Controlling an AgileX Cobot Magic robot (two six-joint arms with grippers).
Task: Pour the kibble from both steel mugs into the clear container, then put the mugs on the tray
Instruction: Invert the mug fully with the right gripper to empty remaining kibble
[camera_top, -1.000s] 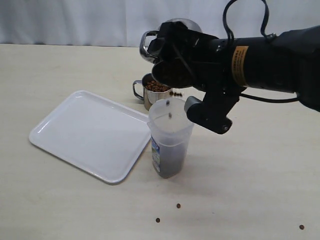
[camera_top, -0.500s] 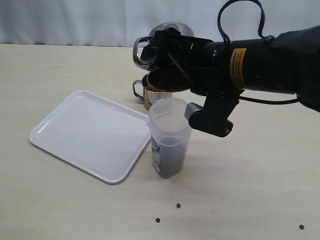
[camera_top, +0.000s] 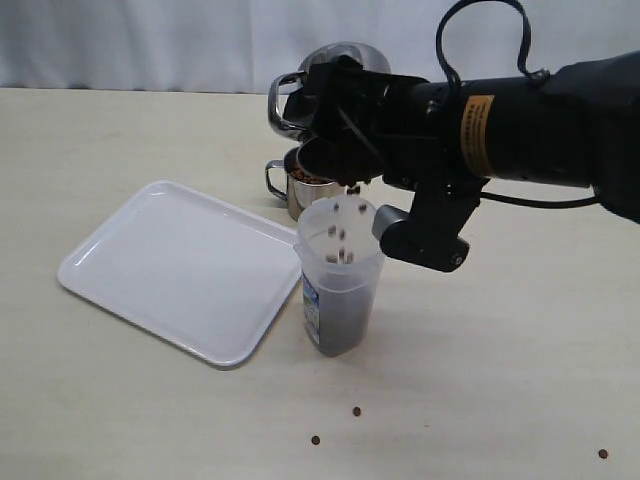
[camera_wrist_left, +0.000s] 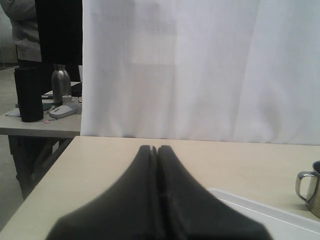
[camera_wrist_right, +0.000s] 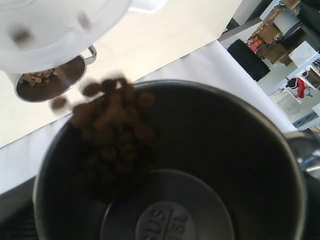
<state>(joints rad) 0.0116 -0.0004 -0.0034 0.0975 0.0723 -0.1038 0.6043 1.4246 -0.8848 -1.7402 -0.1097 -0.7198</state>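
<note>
My right gripper (camera_top: 345, 110) is shut on a steel mug (camera_top: 342, 52), held tipped above the clear container (camera_top: 340, 295). Kibble (camera_top: 340, 235) drops from the mug's mouth into the container, which holds a dark layer at its bottom. In the right wrist view the mug's inside (camera_wrist_right: 225, 150) fills the frame, with kibble (camera_wrist_right: 115, 130) sliding toward its rim. The second steel mug (camera_top: 298, 190), full of kibble, stands on the table behind the container. The white tray (camera_top: 180, 265) lies left of the container. My left gripper (camera_wrist_left: 154, 149) is shut on nothing, away from all this.
Three loose pellets lie on the table near the front edge (camera_top: 357, 411), (camera_top: 315, 439), (camera_top: 603, 453). A white curtain hangs behind the table. In the left wrist view, the tray's rim (camera_wrist_left: 260, 210) and a mug's handle (camera_wrist_left: 305, 185) show at one side.
The held mug shifted left and tipped a little more over the container. The stream paused half a second ago; now pellets fall again. The left gripper's motion cannot be judged.
</note>
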